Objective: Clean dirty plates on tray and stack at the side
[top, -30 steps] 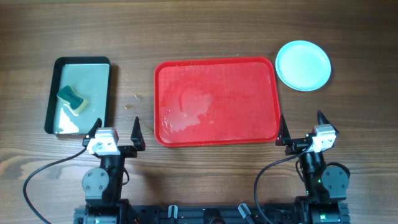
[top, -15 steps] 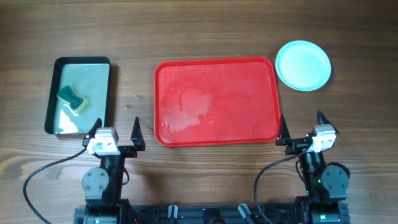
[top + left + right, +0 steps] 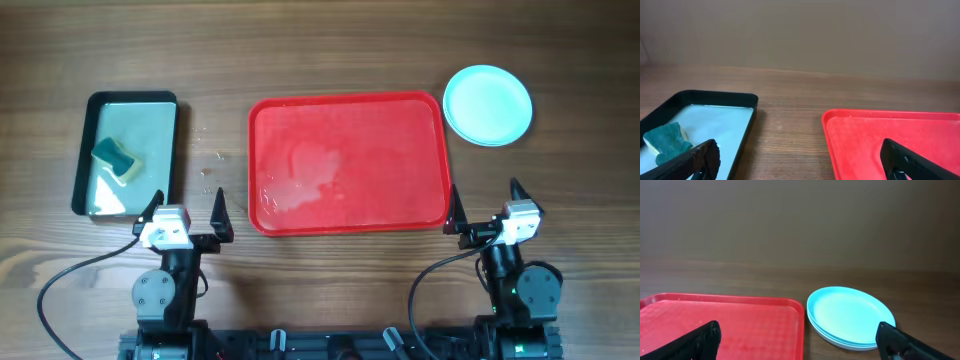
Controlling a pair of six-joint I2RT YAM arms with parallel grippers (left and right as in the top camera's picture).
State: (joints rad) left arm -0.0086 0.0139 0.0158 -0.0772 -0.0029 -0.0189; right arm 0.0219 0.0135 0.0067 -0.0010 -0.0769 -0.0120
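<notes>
The red tray (image 3: 345, 160) lies in the middle of the table with wet patches and no plates on it; it also shows in the left wrist view (image 3: 890, 140) and the right wrist view (image 3: 725, 325). The plates (image 3: 487, 104) sit stacked to the right of the tray's far corner, pale aqua on top; the stack shows in the right wrist view (image 3: 850, 315). My left gripper (image 3: 188, 212) is open and empty near the tray's front left corner. My right gripper (image 3: 484, 205) is open and empty near the tray's front right corner.
A black-rimmed pan (image 3: 127, 152) with water and a green-and-yellow sponge (image 3: 117, 158) stands at the left; it also shows in the left wrist view (image 3: 705, 125). Water drops (image 3: 212, 170) lie on the wood between pan and tray.
</notes>
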